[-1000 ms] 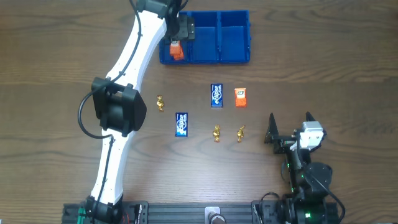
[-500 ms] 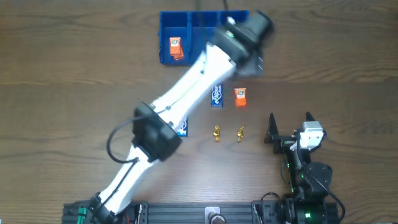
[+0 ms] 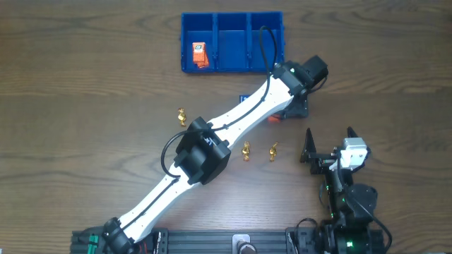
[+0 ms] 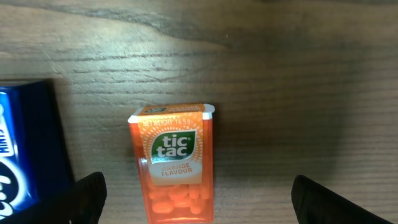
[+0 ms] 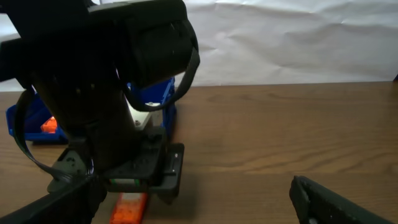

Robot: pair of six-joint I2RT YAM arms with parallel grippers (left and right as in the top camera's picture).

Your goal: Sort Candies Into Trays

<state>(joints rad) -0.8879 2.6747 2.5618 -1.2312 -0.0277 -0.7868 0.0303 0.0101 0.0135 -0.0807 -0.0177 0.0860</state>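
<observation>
**Top view.** Blue tray (image 3: 232, 69) at the far edge of the tabletop (image 3: 85, 70), three compartments. Two orange boxes of mints (image 3: 200, 56) lie in its left compartment. The left arm crosses the middle, with the left pincer (image 3: 298, 107) right of centre and in front of the tray. Three gold candies (image 3: 182, 115) lie loose, well apart from the tray. The right pincer (image 3: 330, 141) is released, near its base. What lies beneath the left pincer cannot be told here.

**Left wrist view.** Supplies that item: a third orange box (image 4: 174, 162), flat on the wood between the two fingers, which are spread wide and do not touch it. A blue candy bar (image 4: 28, 149) lies just beside it.

**Right wrist view.** Side-on: the left pincer stands directly above the third orange box, the tray behind it. Its own fingers are parted, holding nothing.

**Change.** One second ago the left pincer was at the tray's left compartment. Half a second ago the arm was swinging rightward. The boxes now in the tray have stayed there. The right arm has not moved.
</observation>
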